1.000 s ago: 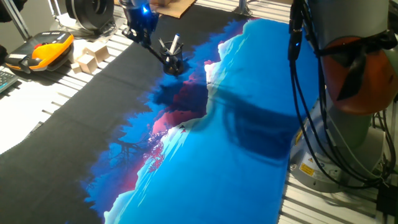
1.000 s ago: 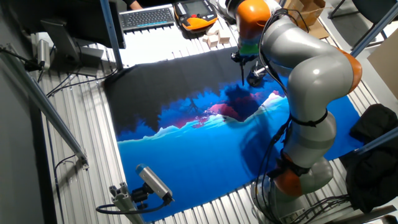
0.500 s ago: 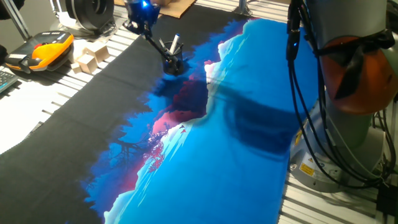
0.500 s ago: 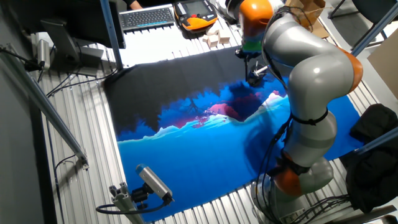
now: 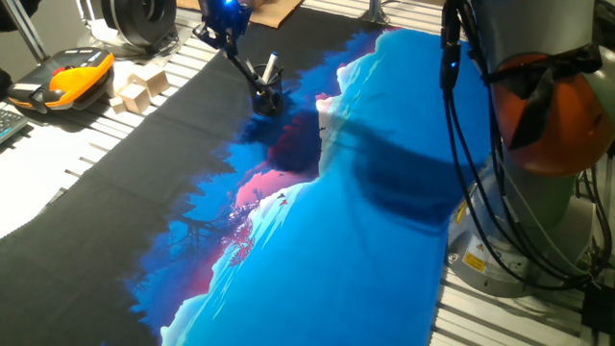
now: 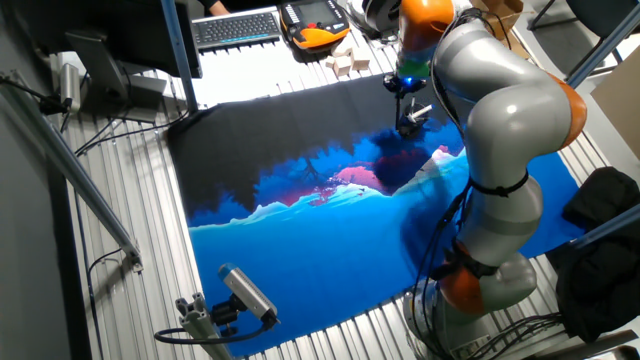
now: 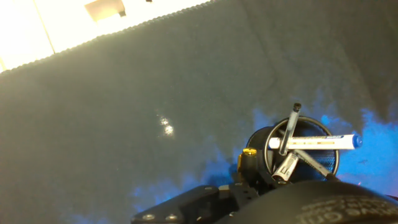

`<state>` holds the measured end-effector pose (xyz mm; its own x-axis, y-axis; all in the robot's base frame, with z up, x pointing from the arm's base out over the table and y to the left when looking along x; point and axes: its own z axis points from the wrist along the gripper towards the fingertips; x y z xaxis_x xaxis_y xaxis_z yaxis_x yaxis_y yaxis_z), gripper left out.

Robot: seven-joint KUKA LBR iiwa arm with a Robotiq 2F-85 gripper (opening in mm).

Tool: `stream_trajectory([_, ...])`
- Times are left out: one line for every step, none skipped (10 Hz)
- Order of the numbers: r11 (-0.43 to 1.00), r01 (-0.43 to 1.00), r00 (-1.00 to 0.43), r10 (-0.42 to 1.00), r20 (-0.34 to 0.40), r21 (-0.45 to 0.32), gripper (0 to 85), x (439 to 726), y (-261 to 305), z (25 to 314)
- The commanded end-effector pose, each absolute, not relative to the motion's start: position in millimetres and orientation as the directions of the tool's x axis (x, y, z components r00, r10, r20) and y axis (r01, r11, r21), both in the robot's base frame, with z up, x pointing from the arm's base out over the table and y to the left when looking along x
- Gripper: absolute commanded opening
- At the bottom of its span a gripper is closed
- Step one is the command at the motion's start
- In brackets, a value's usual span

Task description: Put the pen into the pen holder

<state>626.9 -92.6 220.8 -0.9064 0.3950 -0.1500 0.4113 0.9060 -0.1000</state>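
- Pen is still outside the black pen holder [image 7: 297, 149] with a whitish pen [image 7: 314, 142] in it.
- Gripper [image 5: 223, 21] has moved sideways since a second ago; jaws are nearly closed.
- Task is not done yet.

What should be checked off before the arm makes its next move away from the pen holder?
1. Pen inside the pen holder: not yet, its lower end is outside the rim.
2. Pen holder upright on the cloth: ok.
3. Whitish pen undisturbed: ok, it lies across the holder's opening.
4. Tool let go of the pen: cannot tell, the fingers are too small in both fixed views.
5. Tool above the holder: ok, it sits higher in both fixed views.
6. Wooden blocks out of the way: ok, off to the side.
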Motion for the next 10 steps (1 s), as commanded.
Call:
stream_trajectory([0.892,0.438,-0.894,0.419,-0.161,-0.11,0.0,626.9,-92.6,220.8])
stream_trajectory([0.872,0.471,-0.875,0.443,-0.197,-0.13,0.0,626.9,-92.6,220.8])
stream_trajectory([0.859,0.489,-0.861,0.448,-0.243,-0.149,0.0,626.9,-92.6,220.8])
stream_trajectory([0.838,0.514,-0.843,0.453,-0.291,-0.183,0.0,626.9,-92.6,220.8])
stream_trajectory([0.809,0.545,-0.822,0.462,-0.334,-0.221,0.0,626.9,-92.6,220.8])
stream_trajectory([0.781,0.573,-0.802,0.472,-0.367,-0.248,0.0,626.9,-92.6,220.8])
stream_trajectory([0.771,0.585,-0.794,0.482,-0.371,-0.25,0.0,626.9,-92.6,220.8])
stream_trajectory([0.778,0.581,-0.797,0.482,-0.364,-0.241,0.0,626.9,-92.6,220.8])
stream_trajectory([0.779,0.58,-0.797,0.483,-0.362,-0.238,0.0,626.9,-92.6,220.8])
stream_trajectory([0.768,0.59,-0.791,0.485,-0.373,-0.251,0.0,626.9,-92.6,220.8])
